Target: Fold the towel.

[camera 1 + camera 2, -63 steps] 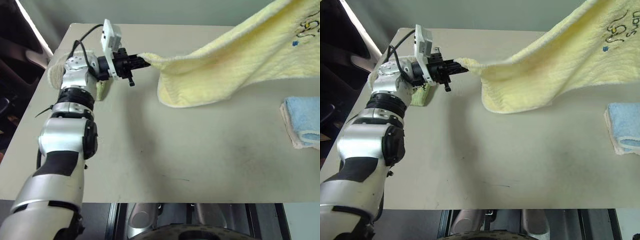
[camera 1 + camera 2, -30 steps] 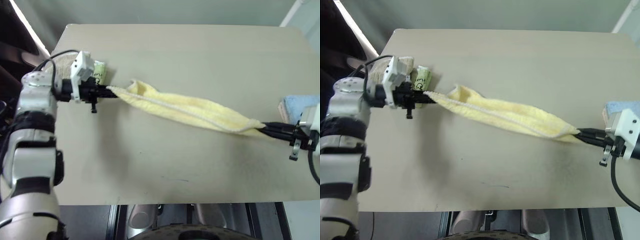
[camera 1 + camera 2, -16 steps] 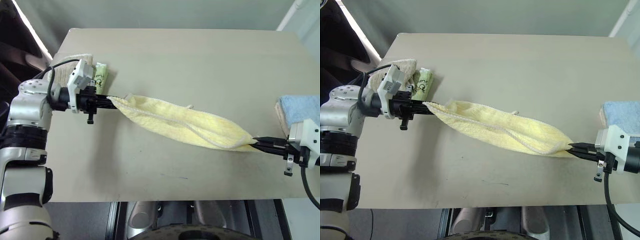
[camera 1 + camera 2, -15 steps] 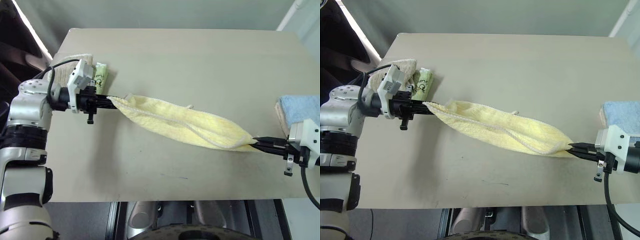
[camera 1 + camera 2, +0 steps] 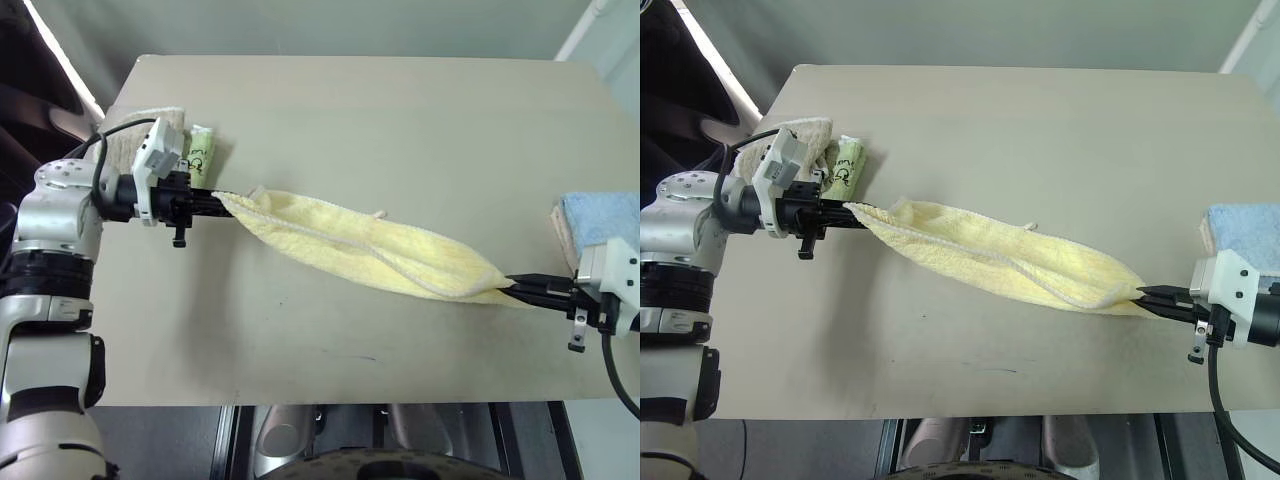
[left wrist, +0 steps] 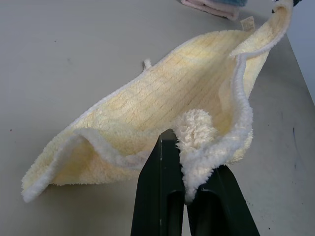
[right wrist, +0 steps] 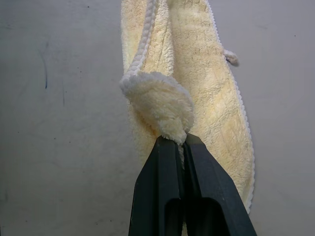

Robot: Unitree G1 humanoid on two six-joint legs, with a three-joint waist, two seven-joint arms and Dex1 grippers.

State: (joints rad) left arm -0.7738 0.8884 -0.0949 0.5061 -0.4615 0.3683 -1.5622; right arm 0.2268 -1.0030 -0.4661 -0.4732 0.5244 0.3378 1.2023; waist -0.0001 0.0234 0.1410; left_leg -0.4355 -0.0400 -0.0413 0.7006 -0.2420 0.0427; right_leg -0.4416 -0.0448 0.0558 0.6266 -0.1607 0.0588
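Note:
The pale yellow towel (image 5: 365, 250) hangs doubled between both grippers, sagging onto the table (image 5: 400, 120) in a long band from left to lower right. My left gripper (image 5: 213, 202) is shut on the towel's left corner (image 6: 194, 147), with the cloth bunched between its black fingers (image 6: 160, 196). At the right, my right gripper (image 5: 515, 289) is shut on the towel's other end (image 7: 162, 110), pinched between its fingers (image 7: 160, 196).
A beige-brown towel on a light green one (image 5: 200, 150) lies at the table's left edge behind my left wrist. A light blue folded towel (image 5: 600, 215) sits at the right edge, just beyond my right gripper. The table's front edge (image 5: 350, 400) is close below the towel.
The towel was held high and spread two seconds ago; both grippers have since come down and it now droops onto the table. Over the last half second nothing has visibly moved.

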